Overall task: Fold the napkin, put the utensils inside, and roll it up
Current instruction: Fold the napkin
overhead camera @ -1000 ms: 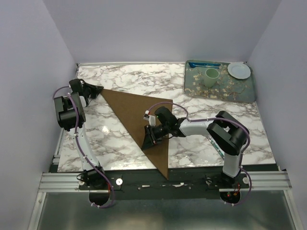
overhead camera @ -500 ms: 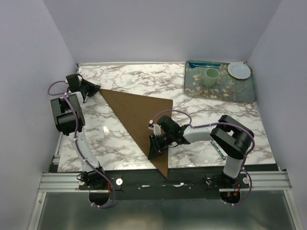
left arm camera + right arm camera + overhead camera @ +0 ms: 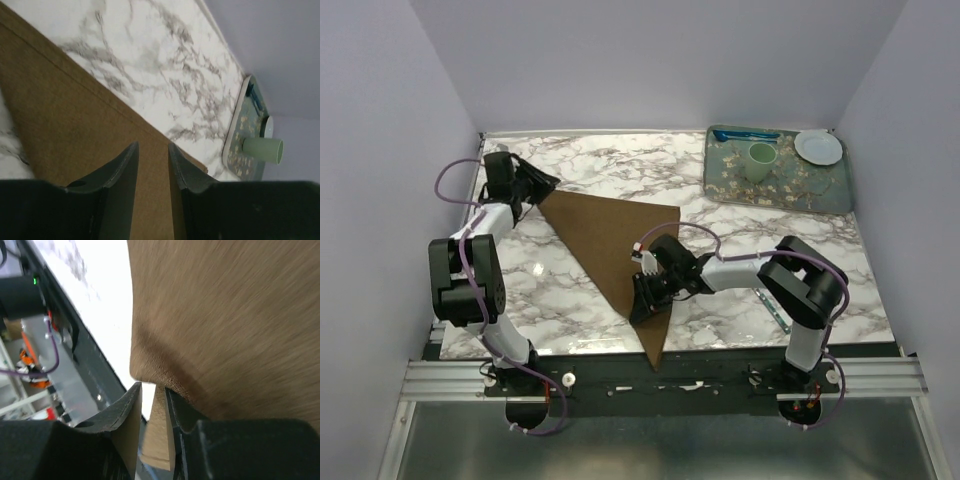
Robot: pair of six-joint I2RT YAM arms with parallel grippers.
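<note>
The right pincer (image 3: 152, 388) is parted and empty at the napkin's long left edge, toward the near tip; the left pincer (image 3: 152, 146) stands parted, gripping nothing, over the far-left corner. The napkin lies as a folded triangle mid-tabletop (image 3: 750, 230), so folding seems in hand; next likely calls for carrying the edge across evenly

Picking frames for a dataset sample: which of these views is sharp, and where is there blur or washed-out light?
Top external: sharp and evenly lit, mild sheen on the marble table. Left wrist: napkin and marble crisp. Right wrist: napkin weave smeared by blur, the table beside it blown out to white.
</note>
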